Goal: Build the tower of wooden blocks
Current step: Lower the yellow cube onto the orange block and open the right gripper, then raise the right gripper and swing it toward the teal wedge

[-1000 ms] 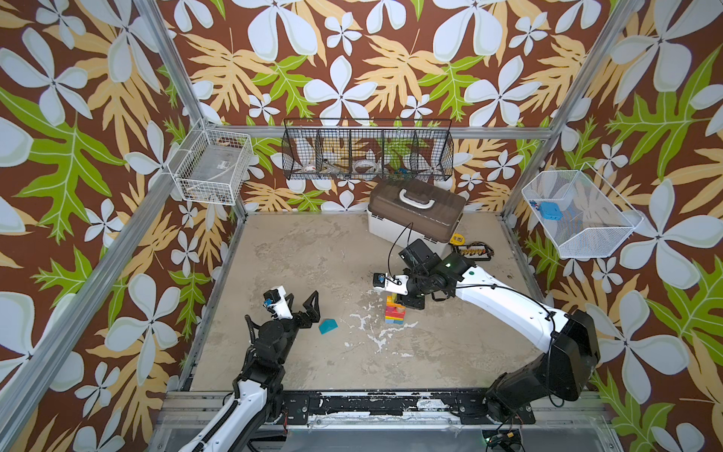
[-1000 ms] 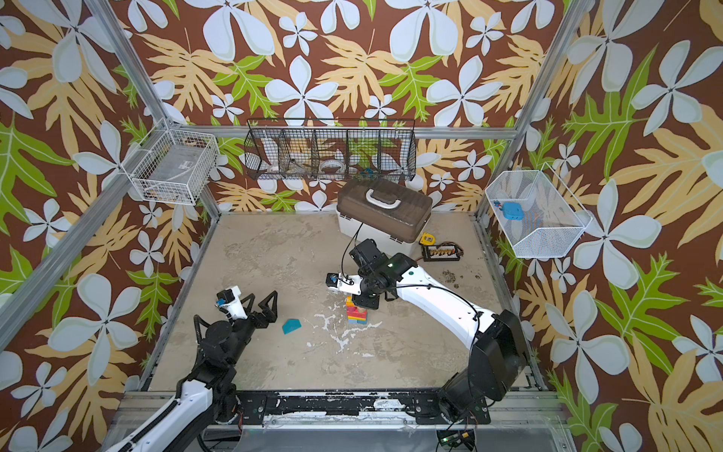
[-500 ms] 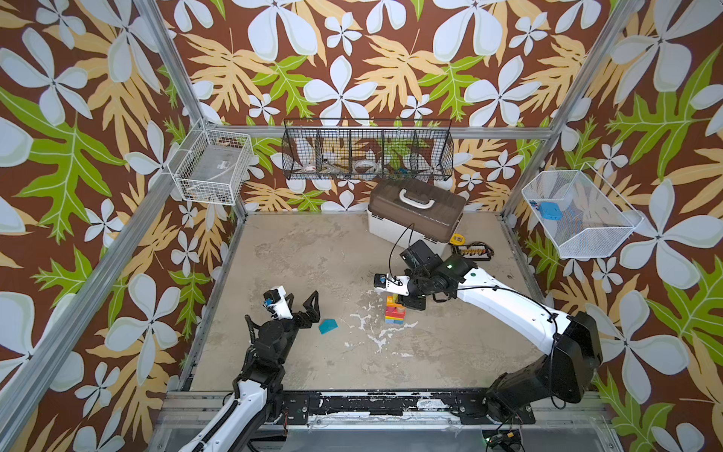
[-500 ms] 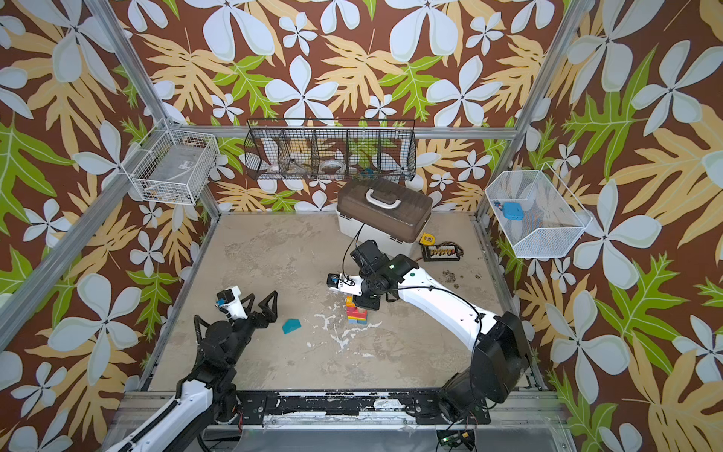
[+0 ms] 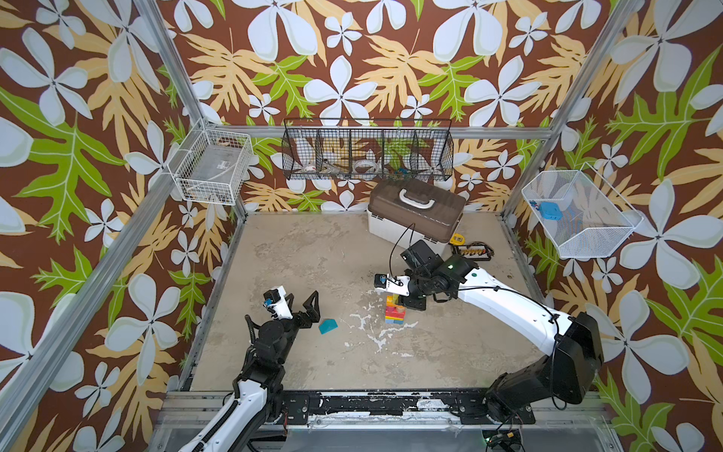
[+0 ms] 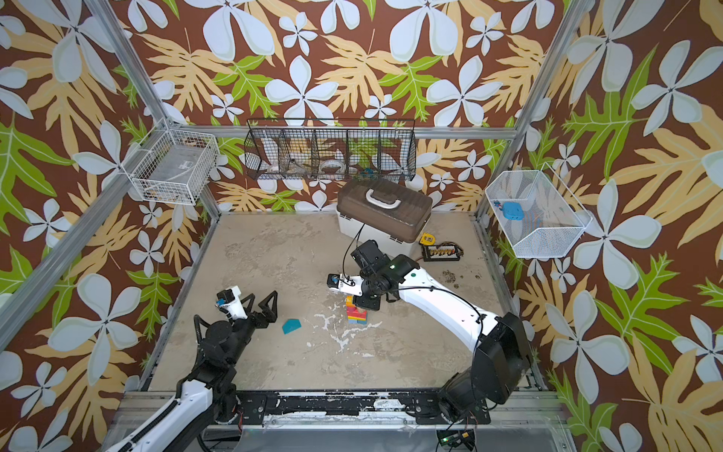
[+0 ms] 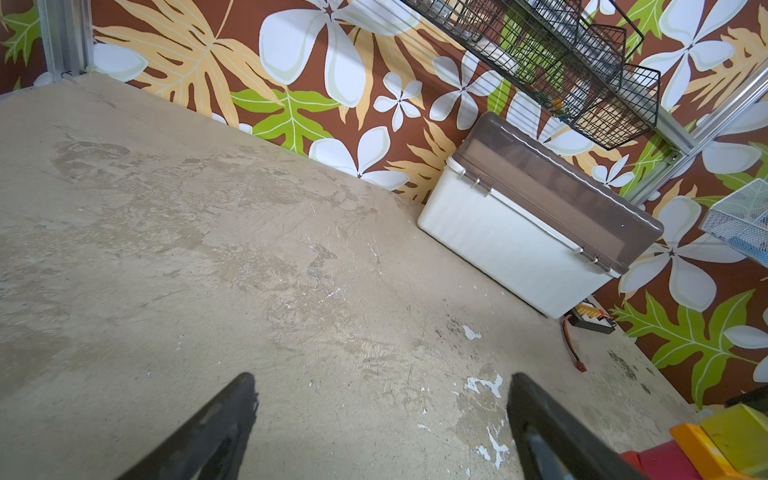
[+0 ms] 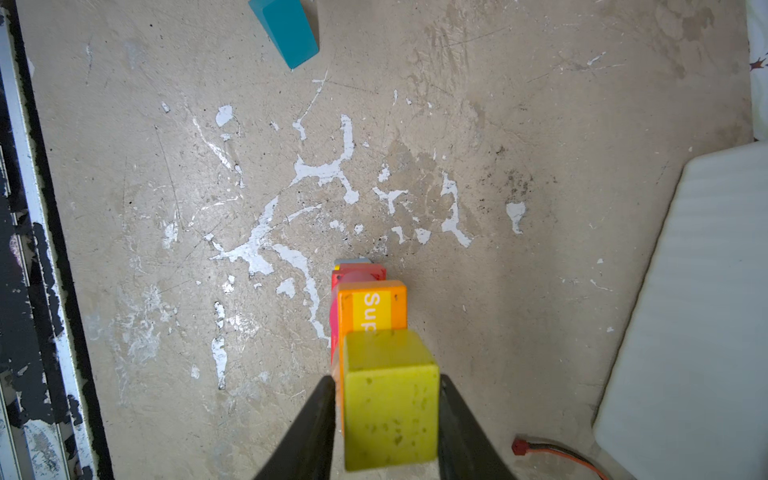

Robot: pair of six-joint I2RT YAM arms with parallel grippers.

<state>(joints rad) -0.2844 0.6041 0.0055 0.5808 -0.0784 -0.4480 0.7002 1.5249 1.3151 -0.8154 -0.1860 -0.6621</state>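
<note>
1 speckled yellow cube caps the painted square-block tower.

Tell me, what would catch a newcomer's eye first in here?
The loud flower wallpaper all round, then the small bright tower near the middle of the table, with the right end effector straddling its top yellow block. A teal block lies alone beside the open left end effector.
</note>
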